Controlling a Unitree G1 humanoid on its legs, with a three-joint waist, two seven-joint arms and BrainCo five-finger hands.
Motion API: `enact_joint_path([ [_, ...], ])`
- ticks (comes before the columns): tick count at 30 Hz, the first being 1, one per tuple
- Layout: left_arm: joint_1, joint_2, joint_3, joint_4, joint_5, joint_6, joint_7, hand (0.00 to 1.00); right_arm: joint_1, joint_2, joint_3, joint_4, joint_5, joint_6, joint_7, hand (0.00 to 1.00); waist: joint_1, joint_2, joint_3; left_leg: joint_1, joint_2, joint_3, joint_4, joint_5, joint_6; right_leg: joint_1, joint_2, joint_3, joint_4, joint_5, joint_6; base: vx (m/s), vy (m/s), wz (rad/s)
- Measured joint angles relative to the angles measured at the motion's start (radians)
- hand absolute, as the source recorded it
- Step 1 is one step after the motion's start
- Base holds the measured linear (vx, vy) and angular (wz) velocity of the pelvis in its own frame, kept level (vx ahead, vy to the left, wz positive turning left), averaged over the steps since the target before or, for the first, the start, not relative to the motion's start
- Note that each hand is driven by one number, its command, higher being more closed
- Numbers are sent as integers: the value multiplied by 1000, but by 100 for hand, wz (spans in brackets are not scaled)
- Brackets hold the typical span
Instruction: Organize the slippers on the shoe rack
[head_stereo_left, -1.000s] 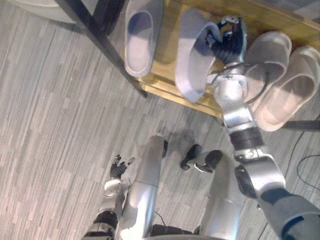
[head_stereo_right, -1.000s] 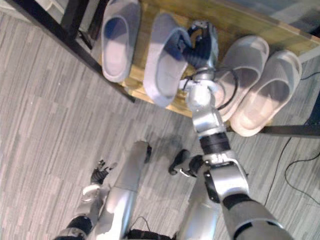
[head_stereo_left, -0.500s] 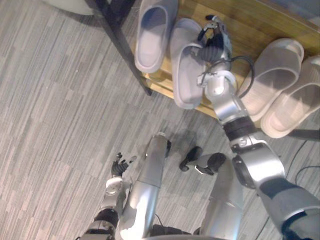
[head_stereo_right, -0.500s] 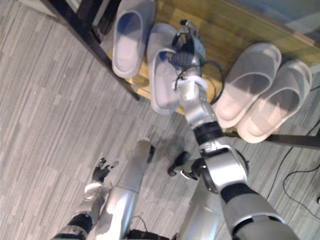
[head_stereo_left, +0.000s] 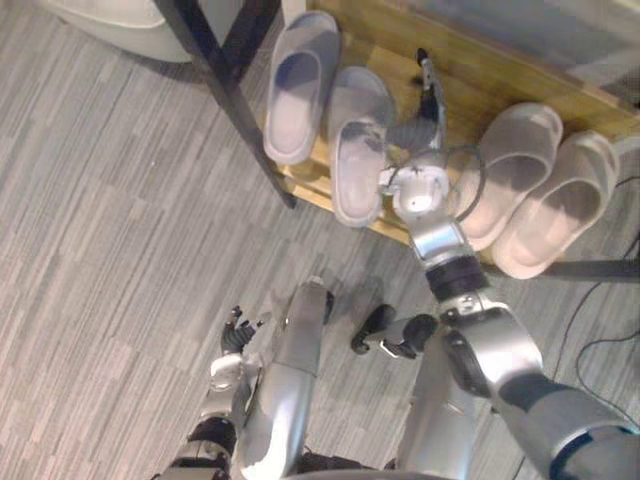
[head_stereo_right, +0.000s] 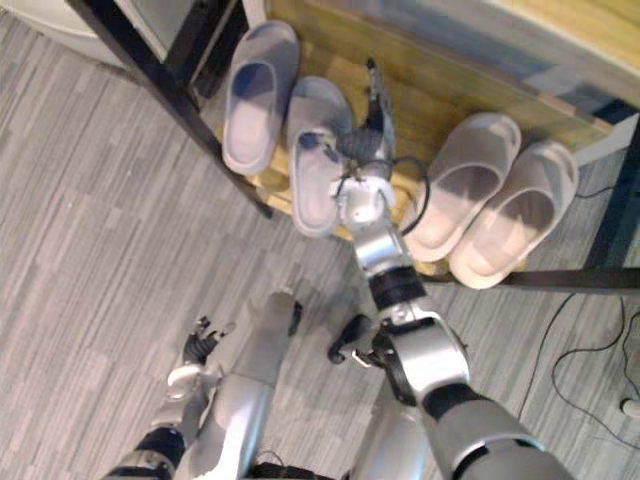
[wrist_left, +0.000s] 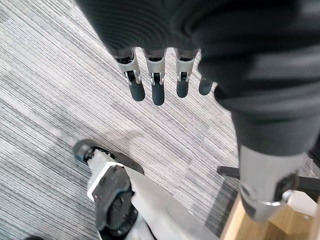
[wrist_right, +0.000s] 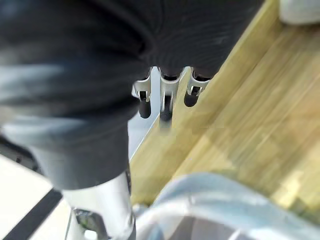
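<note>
Released since the earlier frame, grey slipper (head_stereo_left: 358, 150) lies flat on shoe rack (head_stereo_left: 490, 72), just beside right hand (head_stereo_left: 432, 105); fingers straight, empty. Left hand (head_stereo_left: 238, 330) hangs relaxed.

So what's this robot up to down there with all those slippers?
It is tidying slippers on a low wooden shoe rack. Two grey slippers lie side by side at its left end and two beige slippers at its right end. The right hand reaches over the shelf just beside the inner grey slipper, with its fingers straight and holding nothing. The left hand hangs idle with relaxed fingers above the carpet floor.
</note>
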Motion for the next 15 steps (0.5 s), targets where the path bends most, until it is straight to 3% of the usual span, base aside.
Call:
enact_joint_path([
  [8,3,-6,25,-1,-37,3,4,0,71,54,-51,-69,10,18,-2,0,-13,0,0,39,16,7,-18,-1,2,38,16,0,-26,6,7,3,12,-4],
  [15,7,-14,59,-1,-38,8,18,0,179,130,-53,-155,138,-7,1,0,-26,-1,-1,62,33,10,-38,-1,2,61,33,-4,-58,14,16,14,11,-6],
])
